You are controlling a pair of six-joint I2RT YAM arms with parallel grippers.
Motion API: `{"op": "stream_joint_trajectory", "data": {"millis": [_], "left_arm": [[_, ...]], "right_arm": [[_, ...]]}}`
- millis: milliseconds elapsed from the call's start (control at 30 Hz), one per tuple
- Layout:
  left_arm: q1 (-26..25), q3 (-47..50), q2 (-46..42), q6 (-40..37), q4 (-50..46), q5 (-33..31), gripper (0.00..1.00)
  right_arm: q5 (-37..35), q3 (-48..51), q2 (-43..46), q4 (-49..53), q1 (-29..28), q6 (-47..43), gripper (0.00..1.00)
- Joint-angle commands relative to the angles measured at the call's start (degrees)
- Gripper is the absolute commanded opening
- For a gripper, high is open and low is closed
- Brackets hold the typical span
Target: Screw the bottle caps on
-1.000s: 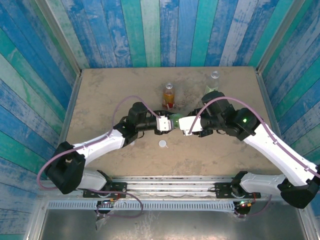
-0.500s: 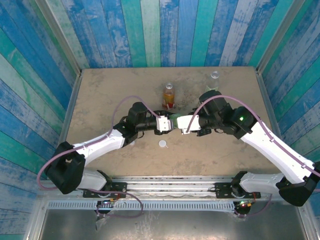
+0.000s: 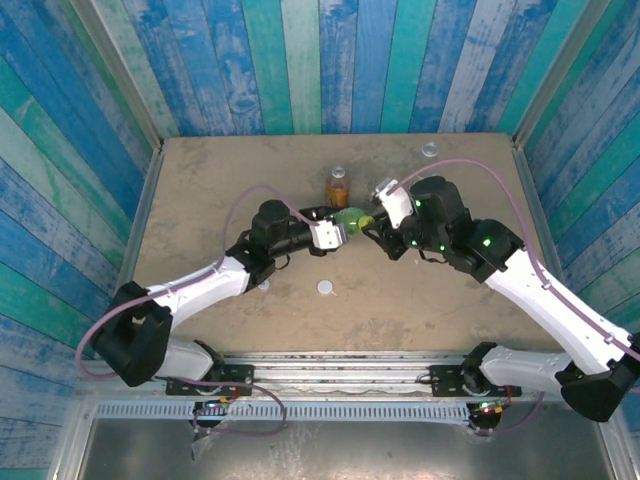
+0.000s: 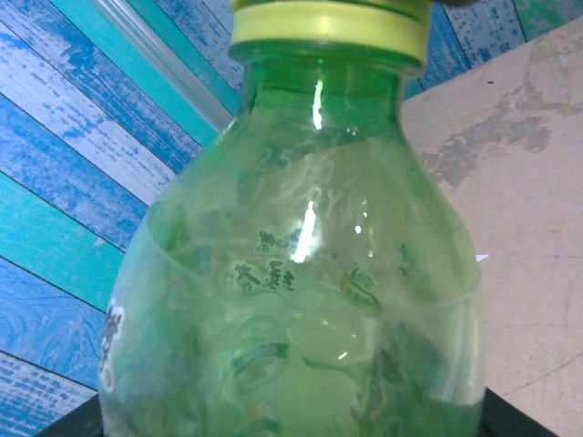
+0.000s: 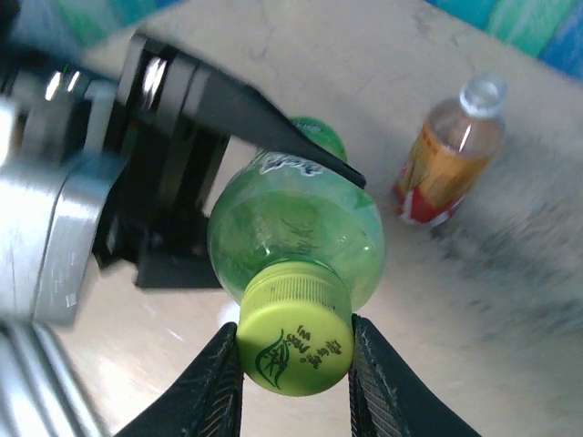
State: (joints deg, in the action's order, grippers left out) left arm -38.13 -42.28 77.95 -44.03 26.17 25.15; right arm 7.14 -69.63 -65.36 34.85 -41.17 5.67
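My left gripper [image 3: 335,230] is shut on the green bottle [image 3: 347,219], holding it on its side above the table's middle. Up close, the green bottle [image 4: 310,273] shows its neck ring and yellow-green cap [image 4: 328,25] at the top. My right gripper [image 5: 294,357] is shut on that yellow-green cap [image 5: 294,341], with a finger pressed on each side; the cap sits on the green bottle's [image 5: 296,228] neck. The right gripper [image 3: 373,222] meets the bottle from the right. The uncapped amber bottle [image 3: 338,187] [image 5: 446,155] stands upright just behind. A white cap [image 3: 325,287] lies on the table.
The clear bottle's open top [image 3: 430,150] shows at the back right, behind the right arm. Blue and green plank walls [image 3: 300,60] close off the table's far side and both flanks. The arm bases sit along the near edge.
The right wrist has turned and swung toward the back, and its jaws have closed on the cap. The green bottle has shifted slightly up and back with the left gripper.
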Motion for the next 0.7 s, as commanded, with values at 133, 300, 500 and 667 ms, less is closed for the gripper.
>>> {"op": "stream_joint_trajectory", "data": {"millis": [133,300,500,667], "left_arm": [[-0.89,-0.71,1.26,-1.28,3.01,0.94,0.56],[-0.88,0.26,0.29,-1.43,1.07,1.48,0.57],[-0.85,1.20,-0.90,-2.36,-1.86,5.56,0.57],[-0.75,2.22,-2.49,-2.44,-3.27,5.82,0.57]], "right_arm": [[4.36,1.79,0.42,-5.46,2.00,22.36,0.23],[7.63,-0.92,2.57,1.65,2.41,-11.90,0.49],[6.41,-1.32,5.44,8.74,0.98,-50.39,0.63],[1.88,-4.69,2.68,12.79,-1.04,-62.69,0.65]]}}
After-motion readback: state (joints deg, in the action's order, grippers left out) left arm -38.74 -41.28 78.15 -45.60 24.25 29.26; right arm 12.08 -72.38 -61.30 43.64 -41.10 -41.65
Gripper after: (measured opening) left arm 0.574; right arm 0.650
